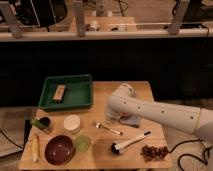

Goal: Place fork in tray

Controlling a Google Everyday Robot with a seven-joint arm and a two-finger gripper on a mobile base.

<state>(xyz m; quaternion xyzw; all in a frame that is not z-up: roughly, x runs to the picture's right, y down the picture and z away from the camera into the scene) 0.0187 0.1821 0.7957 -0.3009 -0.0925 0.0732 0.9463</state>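
The slim silver fork lies on the wooden table, just right of the white lid. The green tray sits at the table's back left with a tan block inside. My gripper hangs at the end of the white arm, right above the fork's far end, near the table's middle. It holds nothing that I can see.
A white-handled brush lies right of the fork. A dark-red bowl, green cup, white lid, corn cob, dark cup, grey pad and dark cluster crowd the front.
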